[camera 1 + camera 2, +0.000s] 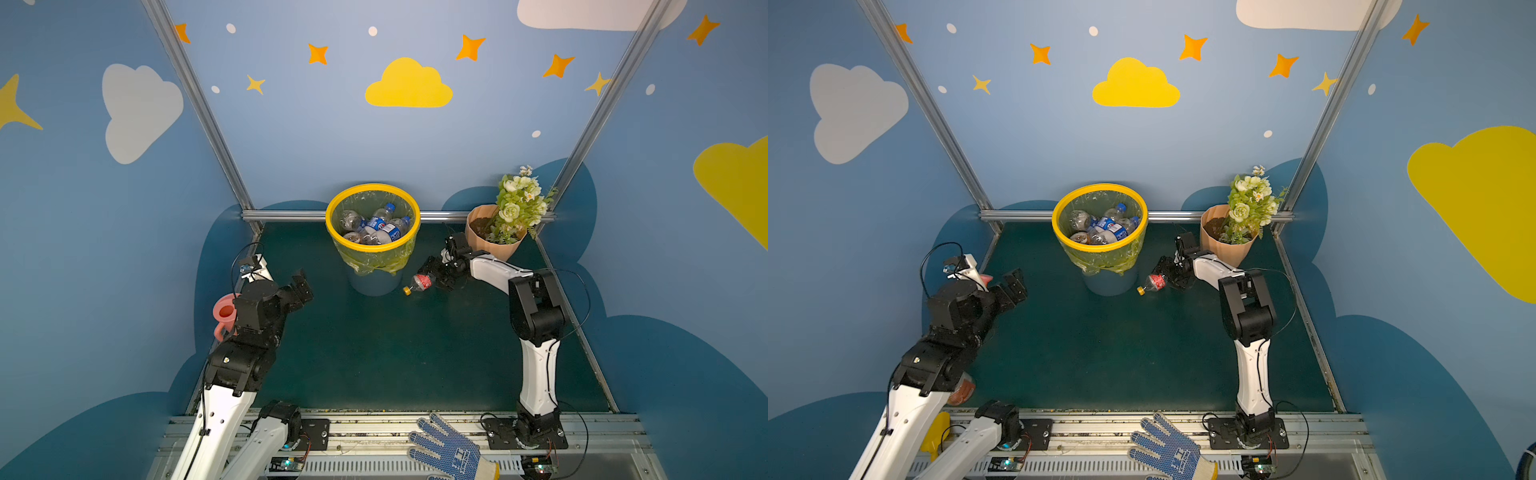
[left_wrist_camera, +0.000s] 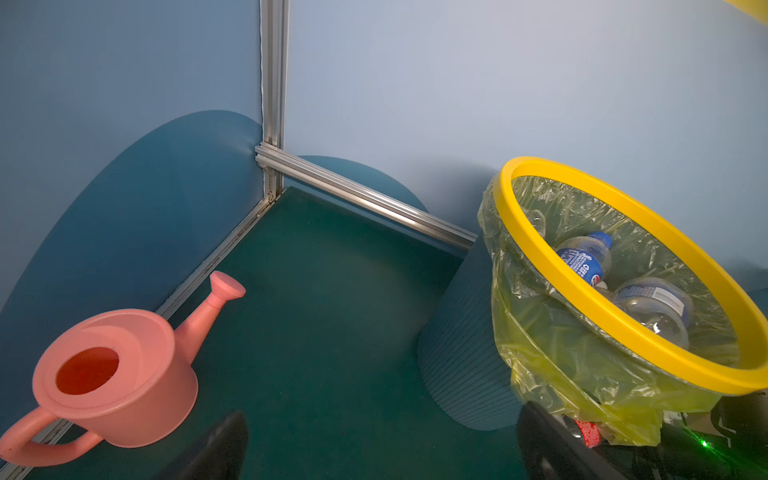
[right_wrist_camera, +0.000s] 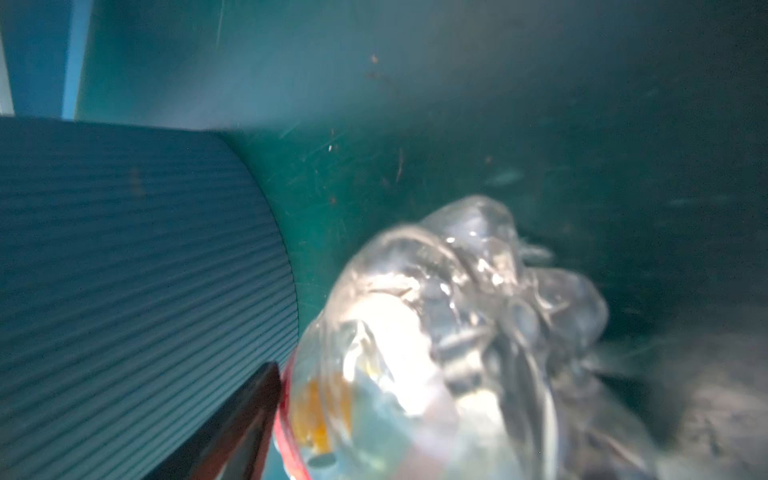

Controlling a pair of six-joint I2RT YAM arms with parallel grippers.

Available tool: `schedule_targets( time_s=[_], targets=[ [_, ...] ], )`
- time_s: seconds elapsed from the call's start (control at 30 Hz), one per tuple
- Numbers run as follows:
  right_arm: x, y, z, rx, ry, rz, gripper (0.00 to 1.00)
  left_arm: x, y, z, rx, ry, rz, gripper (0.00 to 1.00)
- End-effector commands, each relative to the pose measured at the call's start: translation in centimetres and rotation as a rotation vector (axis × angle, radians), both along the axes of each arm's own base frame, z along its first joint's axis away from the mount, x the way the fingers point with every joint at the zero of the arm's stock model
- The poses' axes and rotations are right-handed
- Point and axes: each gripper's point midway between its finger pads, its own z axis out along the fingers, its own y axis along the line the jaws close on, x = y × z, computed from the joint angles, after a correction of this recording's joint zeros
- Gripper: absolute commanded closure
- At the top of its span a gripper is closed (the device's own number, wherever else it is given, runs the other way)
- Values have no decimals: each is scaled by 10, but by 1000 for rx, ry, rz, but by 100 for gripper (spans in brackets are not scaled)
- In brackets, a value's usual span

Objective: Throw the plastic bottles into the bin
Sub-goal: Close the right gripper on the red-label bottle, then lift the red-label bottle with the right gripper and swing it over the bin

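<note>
Lying beside bin, red-label bottle between right gripper jaws.

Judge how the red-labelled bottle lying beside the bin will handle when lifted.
Probably light: the red-labelled bottle looks clear and empty. Likely to flex when squeezed: its clear wall looks thin in the right wrist view. Lying on its side, it may roll if nudged.

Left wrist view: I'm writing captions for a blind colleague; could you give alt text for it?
A grey-blue bin with a yellow rim and yellow liner stands on the green floor, several clear plastic bottles inside. A pink watering can stands apart from it, by the side wall.
</note>
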Motion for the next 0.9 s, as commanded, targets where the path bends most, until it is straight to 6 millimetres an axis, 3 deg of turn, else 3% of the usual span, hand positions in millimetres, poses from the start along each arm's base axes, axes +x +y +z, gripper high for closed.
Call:
schedule_targets(
  time_s=[0.0,0.2,0.43,0.67,0.87],
  targets=[
    [-19,-4,-25,-23,83,34,23,-1,3,0,-5,1,17,0],
    [-20,-11,-22,-7,73,31,36,1,4,-11,-28,12,28,0],
    [-12,-19,10,43,-22,29,46,9,2,-34,-60,57,38,0],
    [-4,-32,74,67,-197,48,45,16,3,-50,-72,92,53,0],
    [-7,-50,149,60,-378,48,46,21,2,-59,-90,112,51,0]
  ],
)
